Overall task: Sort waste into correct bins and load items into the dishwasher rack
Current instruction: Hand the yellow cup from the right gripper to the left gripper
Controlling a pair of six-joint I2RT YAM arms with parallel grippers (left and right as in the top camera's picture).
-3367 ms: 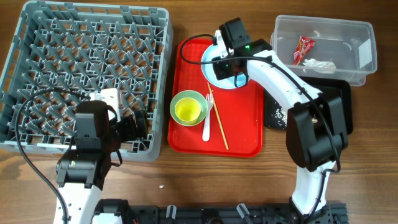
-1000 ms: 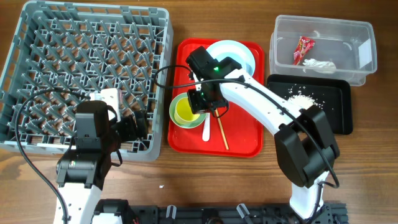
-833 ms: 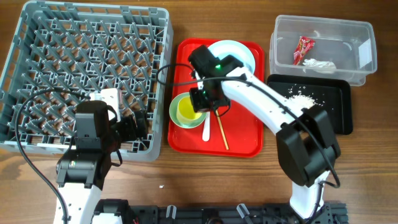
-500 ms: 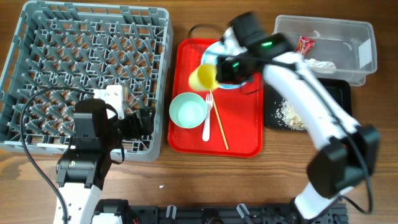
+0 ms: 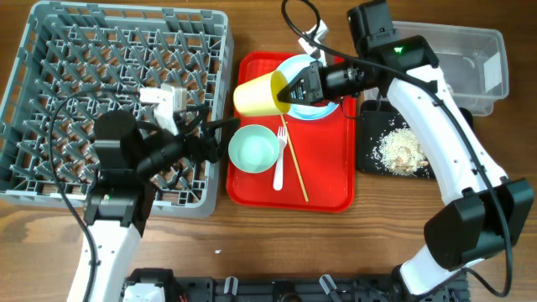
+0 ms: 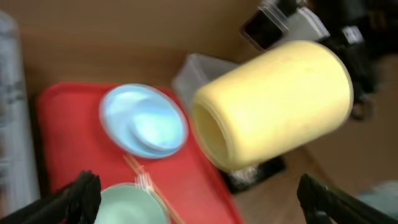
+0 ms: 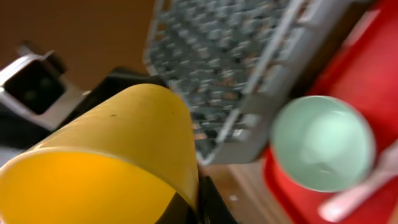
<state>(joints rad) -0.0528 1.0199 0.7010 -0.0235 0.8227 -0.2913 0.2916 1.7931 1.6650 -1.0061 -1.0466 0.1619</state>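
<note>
Yellow-green cup point(image 5: 256, 94) is hanging on its side in the air, over the left edge of the red serving tray point(image 5: 331, 189) and just beside the dishwasher rack point(image 5: 50, 50). Your right gripper point(image 5: 289, 91) is clenching the cup by its wall at the rim end. Your left gripper point(image 5: 214, 138) is reaching out from the rack side with its jaws spread wide and nothing between them. In the left wrist view the cup is filling the space ahead of those spread fingers point(image 6: 81, 193), closed base turned toward them.

You are, by the look of it, moving the cup to the rack, probably by handing it across. Next you are needing to line the left jaws around the cup's body, close them firmly, and only then let the right one go; the cup looks smooth and round, so a shallow pinch could let it roll out.

On the red tray, the bowl point(image 5: 254, 149), fork point(image 5: 279, 164), chopstick point(image 5: 296, 168) and plate point(image 5: 315, 107) are waiting.
</note>
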